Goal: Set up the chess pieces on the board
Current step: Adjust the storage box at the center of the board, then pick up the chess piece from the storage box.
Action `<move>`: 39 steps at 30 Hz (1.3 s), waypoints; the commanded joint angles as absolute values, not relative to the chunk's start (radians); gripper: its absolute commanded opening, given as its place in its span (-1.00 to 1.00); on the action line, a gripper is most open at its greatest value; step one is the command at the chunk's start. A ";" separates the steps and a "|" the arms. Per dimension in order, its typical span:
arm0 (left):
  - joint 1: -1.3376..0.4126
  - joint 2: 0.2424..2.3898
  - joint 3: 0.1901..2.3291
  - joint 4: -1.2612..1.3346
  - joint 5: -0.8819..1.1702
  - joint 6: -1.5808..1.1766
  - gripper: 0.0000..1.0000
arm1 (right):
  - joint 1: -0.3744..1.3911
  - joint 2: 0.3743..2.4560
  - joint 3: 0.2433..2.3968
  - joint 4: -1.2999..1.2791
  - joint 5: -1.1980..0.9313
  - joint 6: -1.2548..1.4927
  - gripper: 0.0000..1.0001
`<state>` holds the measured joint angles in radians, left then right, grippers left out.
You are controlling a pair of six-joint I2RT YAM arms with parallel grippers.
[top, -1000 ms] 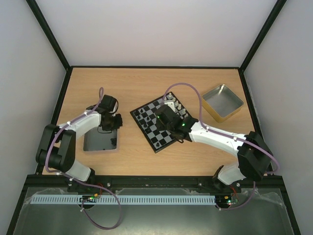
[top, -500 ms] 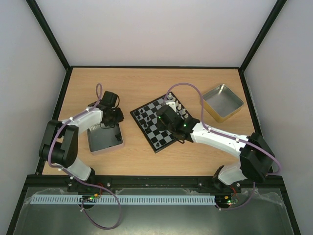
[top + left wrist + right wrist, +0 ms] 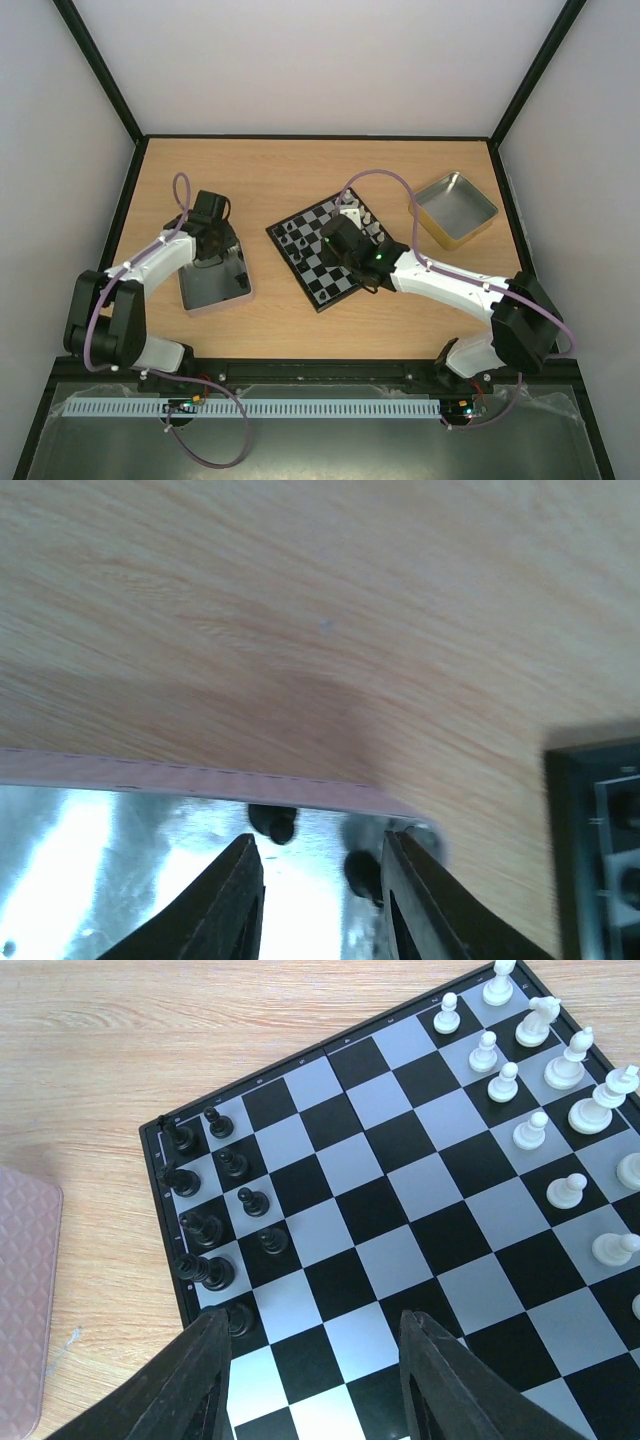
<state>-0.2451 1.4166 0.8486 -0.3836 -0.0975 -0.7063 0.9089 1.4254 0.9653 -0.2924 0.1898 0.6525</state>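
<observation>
The board (image 3: 336, 286) lies tilted at mid-table, with black chess pieces (image 3: 290, 238) along its left side and white ones (image 3: 368, 222) along its far right side. My right gripper (image 3: 328, 240) hovers over the board, open and empty. In the right wrist view it (image 3: 315, 1352) is above empty squares, with several black pieces (image 3: 250, 1201) to the left and white pieces (image 3: 530, 1130) at the upper right. My left gripper (image 3: 211, 240) is open over the far end of a metal tin (image 3: 214, 288). In the left wrist view it (image 3: 320, 882) stands over two black pieces (image 3: 272, 821) in the tin (image 3: 200, 779), gripping nothing.
A gold-walled tin (image 3: 455, 208) stands at the back right. A corner of the board (image 3: 595, 850) shows at the right of the left wrist view. The tin's edge (image 3: 25, 1290) shows at the left of the right wrist view. Black frame rails edge the table.
My left gripper has swung left, from the tin's right side to its far end. The tin has shifted and turned a little. My right arm has barely moved.
</observation>
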 commanded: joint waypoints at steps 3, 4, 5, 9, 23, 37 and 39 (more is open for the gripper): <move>-0.235 1.486 0.820 -0.356 -0.154 -0.716 -0.32 | 0.905 1.403 0.945 -0.273 0.209 0.667 -0.10; -0.235 1.495 0.824 -0.353 -0.150 -0.708 -0.31 | 0.904 1.402 0.944 -0.273 0.209 0.668 -0.10; -0.236 1.504 0.828 -0.349 -0.149 -0.703 -0.29 | 0.904 1.400 0.944 -0.273 0.209 0.668 -0.10; -0.234 1.539 0.839 -0.336 -0.167 -0.679 -0.29 | 0.904 1.398 0.939 -0.272 0.207 0.669 -0.10; -0.233 1.587 0.872 -0.338 -0.197 -0.568 -0.53 | 0.904 1.399 0.935 -0.264 0.201 0.680 -0.11; -0.227 1.667 0.943 -0.401 -0.173 -0.407 -0.83 | 0.904 1.405 0.942 -0.274 0.173 0.681 -0.11; -0.226 1.651 0.942 -0.409 -0.177 -0.410 -0.88 | 0.905 1.404 0.943 -0.274 0.173 0.685 -0.12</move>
